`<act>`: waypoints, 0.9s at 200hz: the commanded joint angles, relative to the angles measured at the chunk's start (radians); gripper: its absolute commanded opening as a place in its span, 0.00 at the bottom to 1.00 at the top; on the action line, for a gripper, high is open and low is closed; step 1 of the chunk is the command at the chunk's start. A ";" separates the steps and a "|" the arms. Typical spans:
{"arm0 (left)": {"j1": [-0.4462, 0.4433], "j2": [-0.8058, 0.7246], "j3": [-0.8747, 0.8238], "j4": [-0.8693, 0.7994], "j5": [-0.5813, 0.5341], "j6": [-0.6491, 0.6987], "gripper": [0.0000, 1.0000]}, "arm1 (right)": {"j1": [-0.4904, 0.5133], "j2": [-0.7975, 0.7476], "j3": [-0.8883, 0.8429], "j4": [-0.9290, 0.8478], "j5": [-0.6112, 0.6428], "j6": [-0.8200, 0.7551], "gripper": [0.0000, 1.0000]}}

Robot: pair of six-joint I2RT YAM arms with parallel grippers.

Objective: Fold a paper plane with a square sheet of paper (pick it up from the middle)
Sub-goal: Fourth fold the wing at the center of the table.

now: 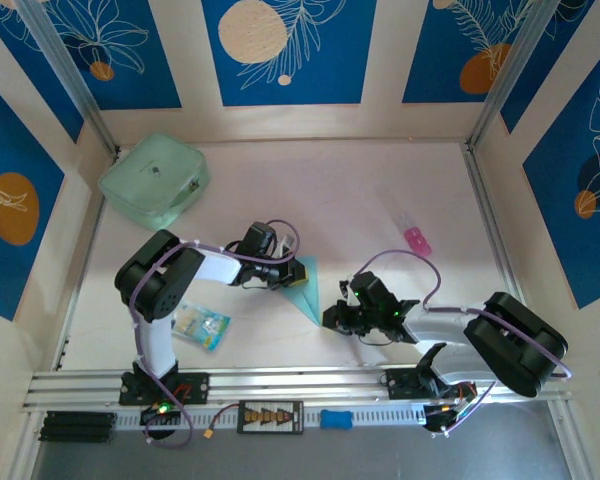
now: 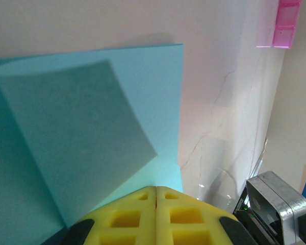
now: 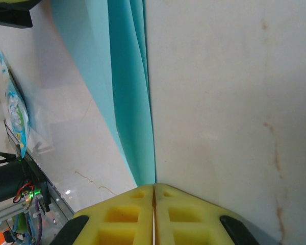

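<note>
Lies on the desk between the arms: a partly folded light-blue sheet of paper. Left jaws nearly closed, pinching its edge; right jaws slightly open, tips at its other edge. Probably light, limp, crease-prone, so best pinched along the middle fold.

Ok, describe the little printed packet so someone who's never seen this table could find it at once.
Start at the left arm's base at the near edge of the table; the packet lies just beyond it, slightly right. It is small, flat and printed blue and white, unlike the plain light-blue paper mid-table and the larger mint-green hard case in the far left corner.
</note>
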 commanded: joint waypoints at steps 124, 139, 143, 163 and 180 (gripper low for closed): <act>-0.003 0.042 -0.013 -0.021 -0.014 -0.002 0.07 | -0.057 0.185 0.311 -0.101 -0.121 -0.109 0.11; -0.003 0.041 -0.014 -0.024 -0.012 0.000 0.07 | -0.046 0.232 0.344 -0.109 -0.104 -0.107 0.11; -0.004 0.042 -0.012 -0.023 -0.013 -0.001 0.07 | -0.045 0.240 0.349 -0.112 -0.102 -0.108 0.11; -0.003 0.041 -0.013 -0.024 -0.013 -0.001 0.07 | -0.035 0.275 0.379 -0.150 -0.076 -0.111 0.11; -0.004 0.040 -0.016 -0.022 -0.013 -0.002 0.07 | -0.033 0.287 0.375 -0.176 -0.056 -0.109 0.11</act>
